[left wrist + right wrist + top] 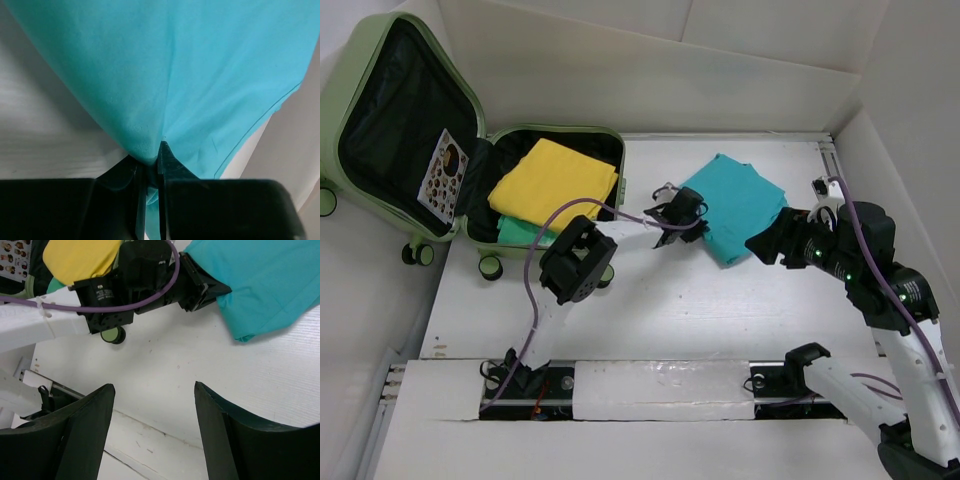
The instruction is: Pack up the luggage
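- The table (720,320) is a flat white board with a faint wood grain and walled by white panels.
- The luggage (335,110) lies open at the table's far left corner. It is a pale green hard shell with rounded corners and a black fabric lining, and its lid leans back against the left wall.
- The teal cloth (740,205) is a smooth, soft knit folded into a rough square. It lies on the table to the right of the luggage, with its left edge lifted into a peak.
- A yellow cloth (555,180) is folded flat in the luggage's lower half, on top of a green cloth (515,232).
- The right gripper (152,386) has black, blade-shaped fingers spread wide. It grips nothing and hovers over bare table just beside the teal cloth's near corner.
- The left gripper (149,165) has its jaws pinched tight on a fold of the teal cloth's left edge.
- A rectangular printed card (445,175) with dark round spots sits on the lid's lining.
- A small round green-and-black wheel (490,267) sits at the luggage's near corner.
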